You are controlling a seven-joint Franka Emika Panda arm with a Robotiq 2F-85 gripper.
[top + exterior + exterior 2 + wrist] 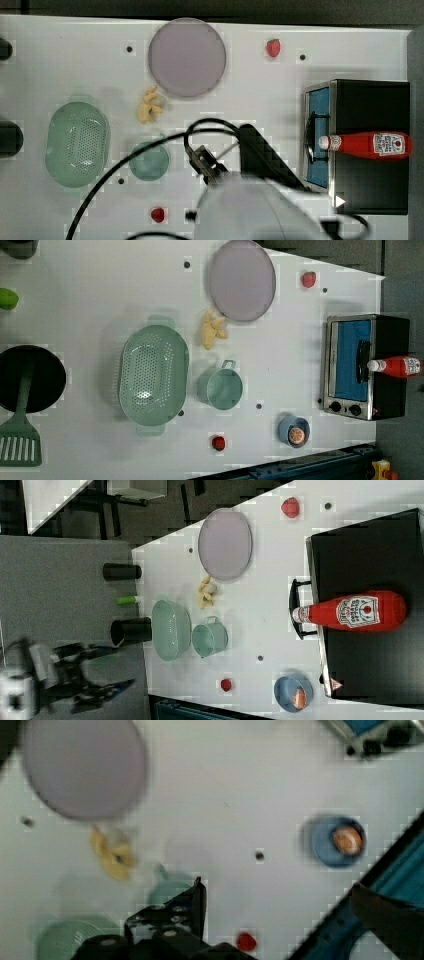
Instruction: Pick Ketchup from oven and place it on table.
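Ketchup [370, 145] lay on its side atop the black oven [372, 105], white cap jutting just past the oven's glass-door edge, toward the top view's left. The oven stood at the top view's right end of the white desk [75, 65]. Nearest the camera in the top view, the robot arm hung above the desk, well apart from the bottle; its tool [206, 161] pointed down with fingers spread wide and nothing between them. Below it on the desk sat a small green cup [149, 160], with a green colander [77, 144] just beside it at the top view's left, and a strawberry [158, 215] close by. Farther off lay a yellow object [149, 104], a round grey-lilac plate [186, 57] and a second strawberry [273, 47]. A blue bowl [294, 431] stood near the oven's knobs in the left view.
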